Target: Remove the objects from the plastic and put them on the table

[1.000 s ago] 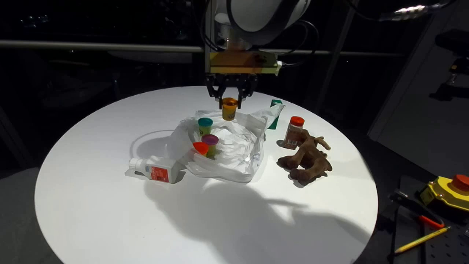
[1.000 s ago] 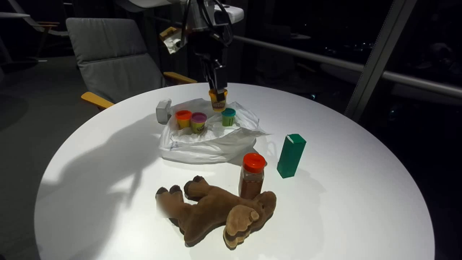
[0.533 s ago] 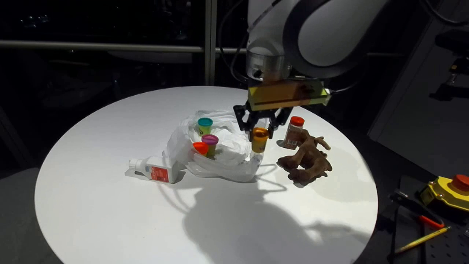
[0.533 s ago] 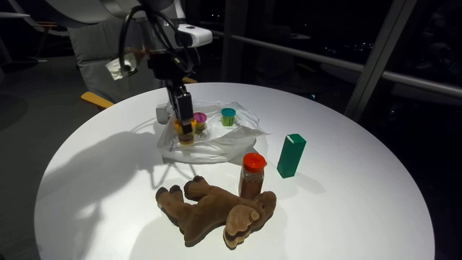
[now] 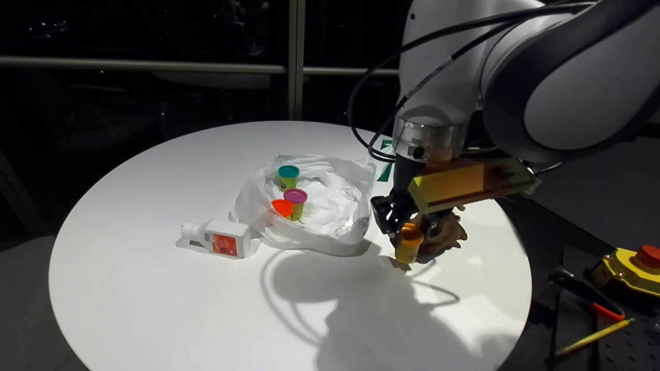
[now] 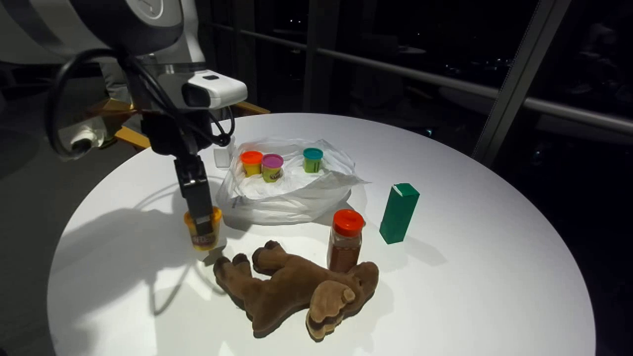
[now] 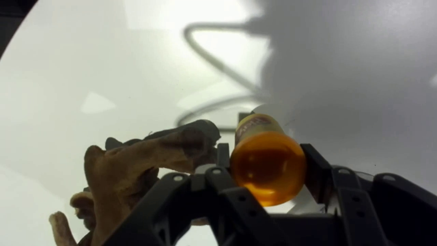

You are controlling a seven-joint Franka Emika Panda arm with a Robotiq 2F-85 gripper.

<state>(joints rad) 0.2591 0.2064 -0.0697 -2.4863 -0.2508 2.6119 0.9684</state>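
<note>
My gripper is shut on a yellow tub with an orange lid, one finger on each side of the lid, as the wrist view shows. In an exterior view the tub hangs upright, low over the table, left of the plush's feet; I cannot tell whether it touches the table. The white plastic bag lies open at mid-table. In it stand a teal-lidded tub, a purple-lidded tub and a red-lidded tub; all three also show in the other exterior view.
A brown plush moose lies close beside the held tub. A jar with a red lid and a green box stand near it. A white bottle lies by the bag. The round table's edge is on the right.
My gripper has carried the orange-lidded tub from above the bag out past its rim and down, to beside the plush moose. The other tubs have stayed in the bag.
</note>
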